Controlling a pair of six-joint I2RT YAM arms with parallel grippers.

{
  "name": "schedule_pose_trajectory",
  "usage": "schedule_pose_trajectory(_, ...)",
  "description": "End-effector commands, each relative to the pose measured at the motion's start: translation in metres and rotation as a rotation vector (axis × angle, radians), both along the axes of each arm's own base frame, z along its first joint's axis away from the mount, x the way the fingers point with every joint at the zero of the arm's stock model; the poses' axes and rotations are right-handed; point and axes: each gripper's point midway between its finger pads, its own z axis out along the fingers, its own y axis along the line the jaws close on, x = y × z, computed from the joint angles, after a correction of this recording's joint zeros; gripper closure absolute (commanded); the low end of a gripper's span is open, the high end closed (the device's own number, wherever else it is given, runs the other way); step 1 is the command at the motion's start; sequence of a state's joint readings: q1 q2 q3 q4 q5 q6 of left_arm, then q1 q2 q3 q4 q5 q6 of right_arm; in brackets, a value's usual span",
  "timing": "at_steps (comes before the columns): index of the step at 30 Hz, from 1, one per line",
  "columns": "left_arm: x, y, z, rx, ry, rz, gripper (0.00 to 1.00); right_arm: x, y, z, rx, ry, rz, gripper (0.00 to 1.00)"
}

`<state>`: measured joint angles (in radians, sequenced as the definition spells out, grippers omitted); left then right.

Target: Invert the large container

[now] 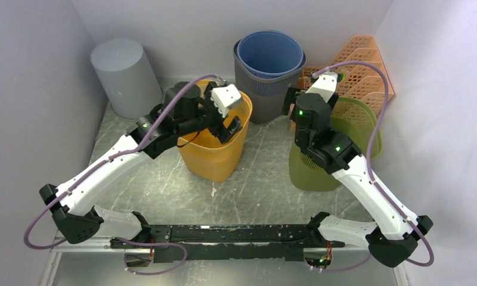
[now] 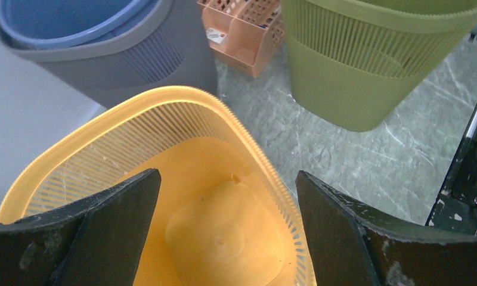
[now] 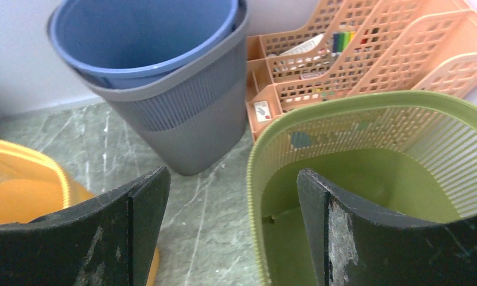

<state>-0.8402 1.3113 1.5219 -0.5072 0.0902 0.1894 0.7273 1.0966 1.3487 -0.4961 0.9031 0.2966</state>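
Note:
Several upright baskets stand here, and I cannot tell which is the large container. A yellow slatted basket [image 1: 215,158] [image 2: 218,226] stands at centre left. My left gripper [image 1: 224,128] [image 2: 227,176] hangs open over its right rim, one finger above the inside and one outside, touching nothing. A green slatted basket [image 1: 310,173] [image 2: 343,77] [image 3: 367,173] stands at the right. My right gripper [image 1: 296,107] [image 3: 233,173] is open astride its left rim, one finger inside and one over the table, gripping nothing.
A grey bin [image 1: 266,95] [image 3: 194,113] with a blue bin [image 1: 270,53] [image 3: 146,36] nested in it stands at the back. A peach desk organiser [image 1: 361,65] [image 3: 367,53] fills the back right corner. An upside-down grey bin [image 1: 126,77] stands at the back left. Walls close three sides.

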Motion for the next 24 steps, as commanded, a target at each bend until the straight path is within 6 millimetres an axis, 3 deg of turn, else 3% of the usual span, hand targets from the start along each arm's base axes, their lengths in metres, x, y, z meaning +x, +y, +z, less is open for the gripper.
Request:
schedule_pose_trajectory(1,-0.001,-0.010,-0.019,0.104,-0.018,0.016,0.04,0.000,-0.011,-0.011,0.023,0.024,0.005,0.21)
schedule_pose_trajectory(8,-0.007,-0.027,-0.048,0.114,0.038,-0.028,0.05,-0.002,-0.021,-0.024,0.005,0.049,-0.011,0.22)
schedule_pose_trajectory(17,-0.003,-0.028,-0.080,0.192,0.103,0.031,0.11,-0.013,-0.042,-0.024,-0.002,0.028,-0.054,0.22)
schedule_pose_trajectory(24,-0.008,-0.016,-0.106,0.259,0.179,0.108,0.33,-0.019,-0.055,-0.026,-0.019,0.034,-0.084,0.22)
